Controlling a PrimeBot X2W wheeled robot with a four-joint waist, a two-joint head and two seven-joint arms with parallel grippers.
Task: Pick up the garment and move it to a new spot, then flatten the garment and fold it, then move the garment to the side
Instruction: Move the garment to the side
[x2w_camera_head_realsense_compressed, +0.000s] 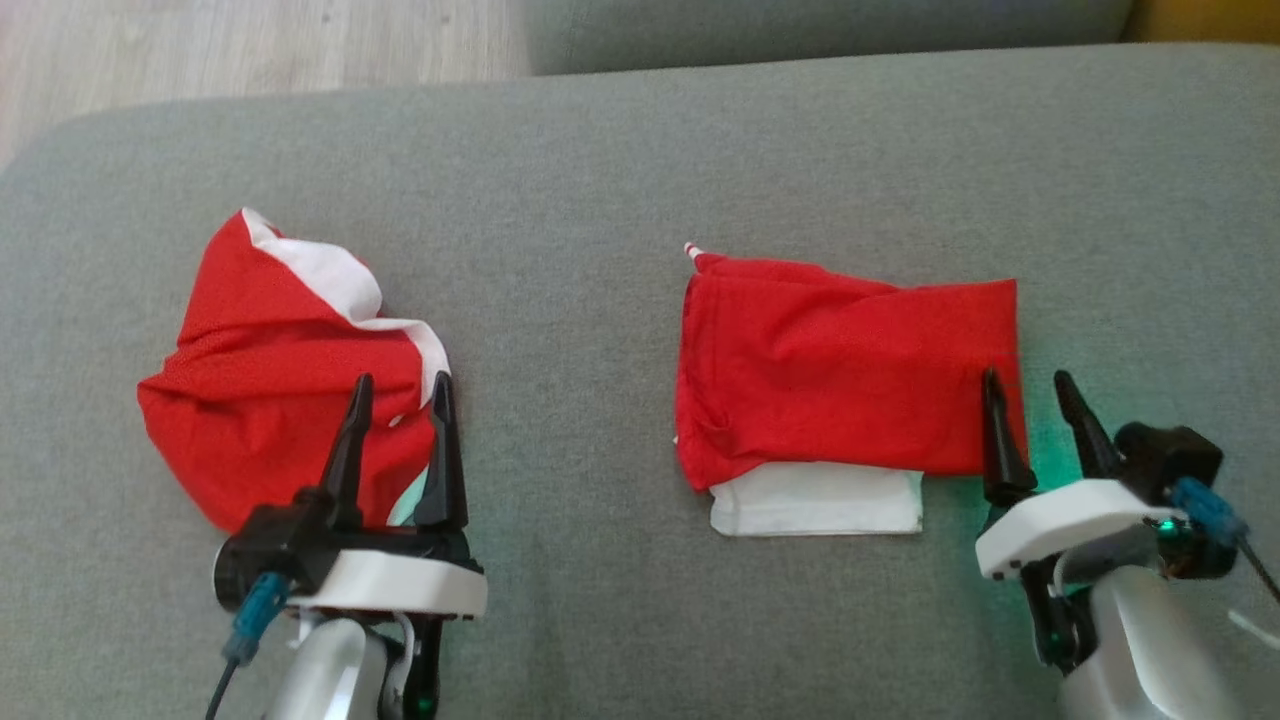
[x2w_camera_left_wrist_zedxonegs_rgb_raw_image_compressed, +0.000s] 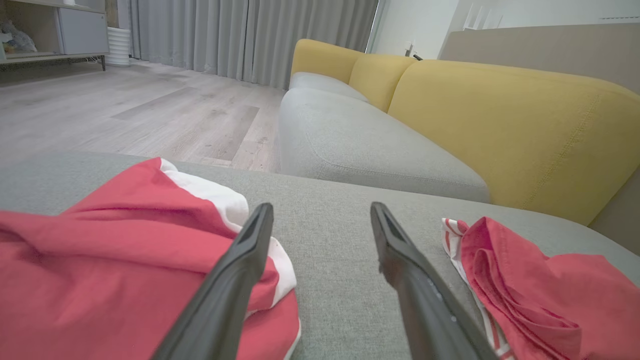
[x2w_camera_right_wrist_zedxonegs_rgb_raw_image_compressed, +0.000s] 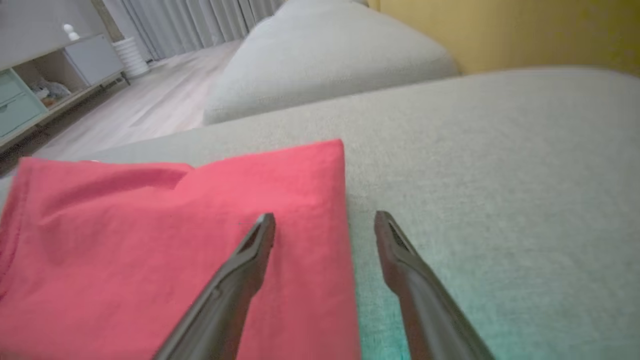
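— Fingers (x2w_camera_head_realsense_compressed: 348, 450) on the left gripper (x2w_camera_head_realsense_compressed: 402, 383): how do they stand?
— Spread wide, pinching nothing. Their tips hang over the near right edge of the crumpled garment (x2w_camera_head_realsense_compressed: 270, 380), a red and white heap on the left of the grey cushion (x2w_camera_head_realsense_compressed: 600, 180).
— Why there?
— My guess is that this edge is the nearest loose cloth to nip, if this heap is the one to be lifted and laid out. The forearm rises from the bottom of the head view, with the fingers pointing away from the robot, low over the cloth.
— And to the right?
— A folded garment (x2w_camera_head_realsense_compressed: 830, 370), red on top with a white layer showing at its near side, lies flat, well apart from the heap. It looks finished and perhaps only needs shifting aside.
— The right gripper (x2w_camera_head_realsense_compressed: 1026, 380)?
— Also spread and empty. One finger lies over the fold's right edge and the other over bare cushion, so the jaws straddle that edge. The wrist leans slightly leftward. Whether the tips touch the fabric, I cannot tell.
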